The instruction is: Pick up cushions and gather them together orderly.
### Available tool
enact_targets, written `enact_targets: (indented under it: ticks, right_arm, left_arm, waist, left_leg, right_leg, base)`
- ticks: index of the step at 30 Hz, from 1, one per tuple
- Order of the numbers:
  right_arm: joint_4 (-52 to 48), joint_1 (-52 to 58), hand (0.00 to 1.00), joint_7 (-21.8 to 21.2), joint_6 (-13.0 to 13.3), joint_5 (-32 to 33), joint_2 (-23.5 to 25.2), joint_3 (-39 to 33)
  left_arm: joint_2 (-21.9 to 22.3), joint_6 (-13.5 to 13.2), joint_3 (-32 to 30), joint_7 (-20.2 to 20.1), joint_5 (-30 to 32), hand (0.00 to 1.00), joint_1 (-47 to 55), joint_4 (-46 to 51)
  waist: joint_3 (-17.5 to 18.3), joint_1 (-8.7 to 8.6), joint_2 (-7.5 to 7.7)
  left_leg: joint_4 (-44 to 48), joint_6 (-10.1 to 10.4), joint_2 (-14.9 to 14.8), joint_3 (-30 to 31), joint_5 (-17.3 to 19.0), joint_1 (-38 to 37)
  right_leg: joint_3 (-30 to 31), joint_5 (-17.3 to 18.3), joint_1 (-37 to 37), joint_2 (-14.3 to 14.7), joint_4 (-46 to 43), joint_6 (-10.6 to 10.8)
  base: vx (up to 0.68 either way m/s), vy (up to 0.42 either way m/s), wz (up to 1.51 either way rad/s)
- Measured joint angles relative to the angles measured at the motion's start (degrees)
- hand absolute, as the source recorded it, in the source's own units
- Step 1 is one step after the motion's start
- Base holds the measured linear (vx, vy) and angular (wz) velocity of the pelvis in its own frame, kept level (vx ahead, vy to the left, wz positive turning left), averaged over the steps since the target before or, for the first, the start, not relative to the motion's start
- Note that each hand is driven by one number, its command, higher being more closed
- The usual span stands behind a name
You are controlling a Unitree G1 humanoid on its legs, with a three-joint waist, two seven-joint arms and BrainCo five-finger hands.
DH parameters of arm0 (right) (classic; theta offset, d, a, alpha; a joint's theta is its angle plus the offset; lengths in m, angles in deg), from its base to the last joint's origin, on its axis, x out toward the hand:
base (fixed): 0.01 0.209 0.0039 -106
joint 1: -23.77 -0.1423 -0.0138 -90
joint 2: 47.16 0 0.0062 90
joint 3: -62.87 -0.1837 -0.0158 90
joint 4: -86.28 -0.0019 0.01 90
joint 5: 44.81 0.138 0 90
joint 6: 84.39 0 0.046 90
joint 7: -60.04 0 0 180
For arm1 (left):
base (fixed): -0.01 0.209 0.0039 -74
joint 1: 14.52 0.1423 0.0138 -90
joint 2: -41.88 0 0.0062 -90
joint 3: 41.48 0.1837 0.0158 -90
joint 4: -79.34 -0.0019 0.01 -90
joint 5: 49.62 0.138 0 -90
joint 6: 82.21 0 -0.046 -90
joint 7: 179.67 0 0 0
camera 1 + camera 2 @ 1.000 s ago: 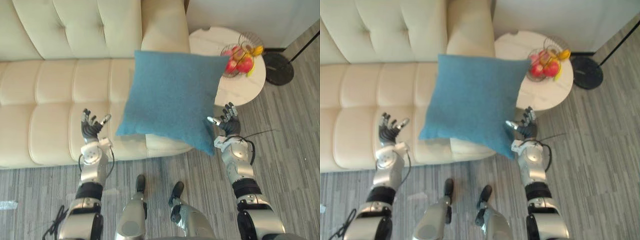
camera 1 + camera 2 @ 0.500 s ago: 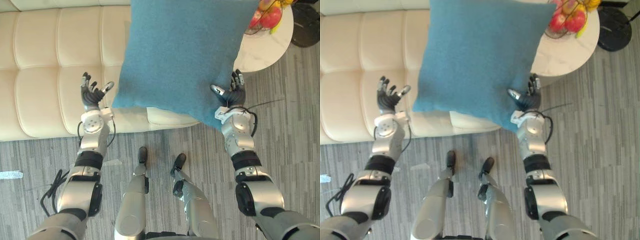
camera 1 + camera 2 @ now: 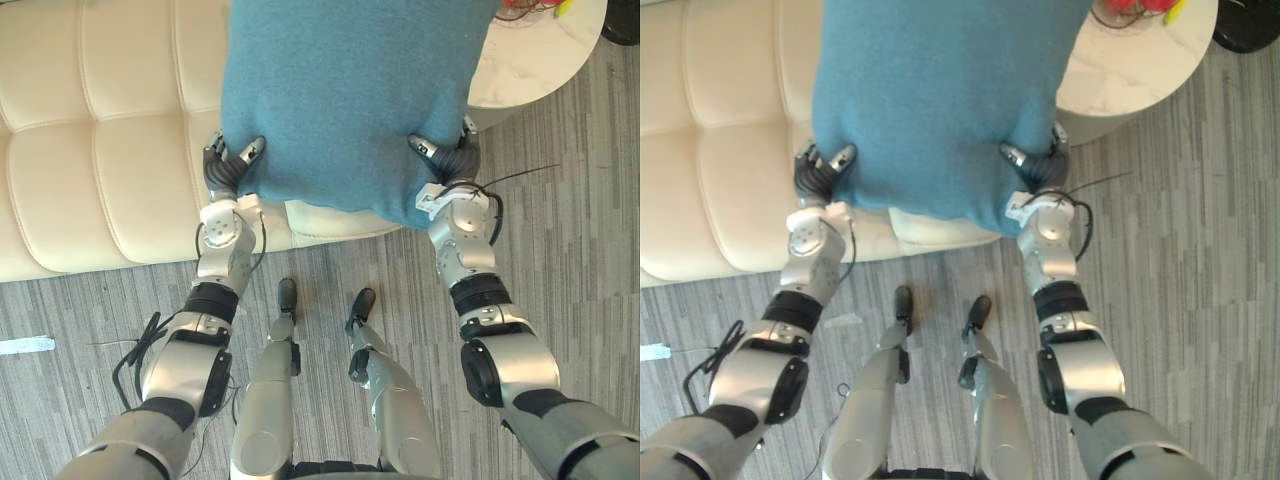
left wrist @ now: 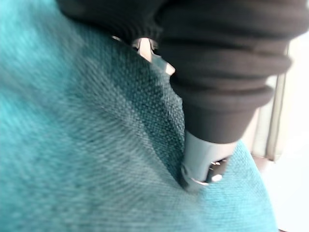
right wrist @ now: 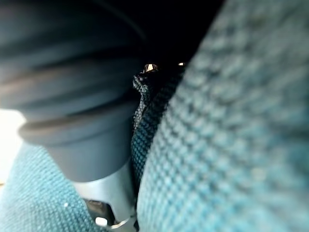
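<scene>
Grey striped flooring runs across the near part of the scene. Over it both arms reach forward, and the blue cushion still rests on the sofa's end as the hands close on its two lower corners. At the lower left corner the left hand has its thumb laid over the front cloth and its fingers at the cushion's edge, so the corner is being pinched between them. The right hand is closing on the lower right corner the same way, thumb in front and fingers seemingly behind, though the cloth hides most of them. In both wrist views the blue weave presses right up against the dark ribbed covers. Beneath the cushion lies the cream tufted sofa. To its right stands a round white side table with some red and yellow fruit on it.
</scene>
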State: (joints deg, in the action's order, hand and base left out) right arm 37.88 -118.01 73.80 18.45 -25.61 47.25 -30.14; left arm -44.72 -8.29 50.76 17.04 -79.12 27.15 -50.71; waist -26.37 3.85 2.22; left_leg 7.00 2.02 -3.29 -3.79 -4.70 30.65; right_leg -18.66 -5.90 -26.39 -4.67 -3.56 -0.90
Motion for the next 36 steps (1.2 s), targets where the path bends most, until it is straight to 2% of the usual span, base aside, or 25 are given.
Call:
enact_targets:
  ticks: [2, 9, 13, 16, 17, 19, 23, 25, 26, 29, 30, 32, 33, 34, 35, 36]
  right_arm:
    - [0.0, 0.0, 1.00, 0.0, 0.1, 0.7, -0.1, 0.0]
    - [-0.9, 4.1, 1.00, 0.0, -0.2, 1.7, -0.1, 1.0]
    - [-9.9, 15.2, 1.00, 0.1, -0.7, 1.6, 1.3, 1.1]
    - [-18.8, 26.1, 1.00, 0.3, -0.9, 1.3, 4.4, 1.2]
    - [-19.3, 26.7, 1.00, 0.3, -0.9, 1.2, 4.6, 1.2]
    - [-24.6, 34.0, 1.00, 0.1, -1.0, 1.0, 5.8, 1.6]
    - [-28.9, 39.3, 1.00, -0.4, -0.9, 1.0, 6.4, 3.0]
    - [-30.0, 42.1, 1.00, -0.8, -0.5, 1.0, 6.5, 4.3]
    - [-30.0, 43.7, 1.00, -1.3, -0.2, 0.9, 6.5, 5.2]
    - [-32.9, 46.9, 1.00, -1.4, 0.2, 1.0, 6.5, 5.5]
    - [-34.7, 48.0, 1.00, -1.4, 0.3, 1.0, 6.3, 5.5]
    - [-35.7, 48.4, 1.00, -1.4, 0.7, 1.0, 6.0, 5.4]
    - [-36.1, 48.4, 1.00, -1.5, 0.7, 1.0, 5.8, 5.2]
    - [-36.3, 48.4, 1.00, -1.5, 0.7, 1.0, 5.6, 5.0]
    - [-36.3, 48.2, 1.00, -1.5, 0.8, 1.0, 5.3, 5.0]
    - [-36.3, 48.1, 1.00, -1.5, 0.7, 1.0, 5.3, 5.1]
  left_arm:
    - [0.1, -0.1, 0.4, 0.0, -0.2, 1.00, -0.1, 1.3]
    - [0.6, -0.1, 3.8, 0.1, -1.7, 1.00, 2.4, 8.1]
    - [1.5, -0.1, 7.3, 0.2, -0.9, 1.00, 11.5, 19.0]
    - [3.2, 0.0, 8.9, 0.2, -0.8, 1.00, 21.2, 25.7]
    - [3.2, 0.0, 9.0, 0.2, -0.8, 1.00, 21.8, 26.1]
    - [3.3, 0.1, 10.8, -0.6, -0.8, 1.00, 29.4, 30.9]
    - [3.3, 0.1, 11.4, -1.4, -1.0, 1.00, 36.1, 34.2]
    - [3.5, 0.1, 11.4, -2.1, -1.1, 1.00, 40.5, 36.1]
    - [4.0, -0.1, 11.4, -2.4, -1.1, 1.00, 44.1, 38.0]
    - [5.8, -0.9, 12.0, -2.5, -1.8, 1.00, 47.6, 39.2]
    - [6.2, -1.1, 12.3, -2.7, -2.2, 1.00, 48.6, 39.6]
    - [6.9, -1.2, 12.4, -3.1, -2.3, 1.00, 49.7, 40.2]
    - [7.3, -1.2, 12.4, -3.4, -2.4, 1.00, 50.3, 40.5]
    - [7.6, -1.2, 12.5, -3.5, -2.8, 1.00, 50.4, 40.5]
    - [8.2, -1.3, 12.5, -3.8, -3.8, 1.00, 50.4, 40.4]
    - [8.6, -1.8, 12.5, -4.5, -4.6, 1.00, 51.4, 40.4]
  waist:
    - [-0.2, -0.10, -0.27]
    - [-0.5, 0.02, -0.88]
    - [-0.3, -0.05, -1.05]
    - [-0.2, -0.66, -1.15]
    - [-0.2, -0.68, -1.15]
    - [1.7, -0.70, -1.31]
    - [4.2, -0.89, -1.37]
    - [6.5, -0.86, -1.57]
    - [9.4, -0.81, -1.67]
    - [11.9, -0.90, -3.68]
    - [13.5, -0.95, -4.85]
    - [14.7, -1.14, -6.30]
    - [15.6, -1.37, -7.05]
    - [15.9, -1.81, -7.11]
    - [16.0, -1.81, -7.14]
    - [16.4, -1.32, -7.79]
  left_leg:
    - [0.0, 0.0, 0.0, 0.2, -0.1, -0.1]
    - [-1.0, 0.1, 0.3, -0.2, -0.2, -5.0]
    - [-3.3, 0.3, 0.6, -0.2, -0.3, -9.7]
    - [-4.9, 0.7, 0.9, -0.5, -0.1, -14.4]
    - [-4.9, 0.7, 0.9, -0.5, -0.1, -14.7]
    - [-5.3, 1.0, 1.0, -1.2, 0.5, -17.3]
    - [-5.2, 1.4, 1.0, -1.3, 1.1, -20.0]
    - [-5.5, 1.4, 1.1, -0.6, 1.9, -22.2]
    - [-6.5, 1.5, 0.9, -0.2, 1.9, -22.8]
    - [-8.2, 1.8, 1.0, 3.0, 1.2, -23.9]
    - [-9.1, 2.1, 1.1, 5.3, 0.1, -23.7]
    - [-11.4, 2.3, 1.1, 6.7, -1.5, -23.6]
    - [-11.9, 0.1, -0.1, 1.0, 0.7, -23.2]
    - [-10.8, -1.1, -0.8, -3.3, 1.9, -22.7]
    - [-8.4, -1.0, -2.3, -10.7, 3.2, -22.4]
    - [-4.6, -2.6, -4.0, -16.9, 2.9, -22.1]
  right_leg:
    - [0.1, 0.1, 0.1, -0.1, -0.4, 0.1]
    - [0.7, 3.9, 1.9, -1.5, -6.0, 0.3]
    - [0.6, 6.0, 5.0, -1.9, -7.5, 0.6]
    - [0.7, 7.4, 8.7, -2.2, -8.0, 1.0]
    - [0.7, 7.5, 8.9, -2.2, -8.1, 1.0]
    - [1.3, 8.9, 10.6, -2.3, -9.3, 1.2]
    - [3.4, 10.6, 12.4, -2.3, -11.4, 1.4]
    - [4.0, 11.7, 14.6, -1.8, -11.5, 1.7]
    - [3.8, 12.0, 14.9, -1.6, -11.5, 1.6]
    - [0.7, 12.6, 18.0, -1.5, -10.2, 1.9]
    - [-1.7, 12.8, 18.7, -1.7, -9.8, 1.9]
    - [-5.9, 13.4, 19.6, -2.5, -10.1, 1.5]
    - [-9.5, 13.4, 20.6, -3.4, -9.6, 1.3]
    - [-11.0, 13.4, 21.1, -4.5, -9.5, 1.2]
    - [-12.3, 13.4, 21.5, -6.0, -10.0, 1.2]
    - [-12.4, 13.6, 21.6, -7.0, -11.2, 1.6]
  base:
    - [0.03, 0.013, 0.06]
    - [0.02, 0.005, 0.02]
    - [0.05, -0.010, 0.04]
    - [0.08, -0.004, 0.02]
    - [0.09, 0.004, -0.02]
    - [0.10, 0.006, -0.06]
    - [0.05, -0.012, -0.01]
    - [0.02, -0.031, 0.07]
    - [0.01, -0.026, 0.13]
    - [-0.01, -0.041, 0.54]
    - [0.02, -0.043, 0.89]
    - [0.02, -0.037, 1.09]
    - [-0.01, -0.008, 1.26]
    - [0.00, 0.064, 1.24]
    - [0.03, 0.123, 0.92]
    - [0.05, 0.141, 0.66]
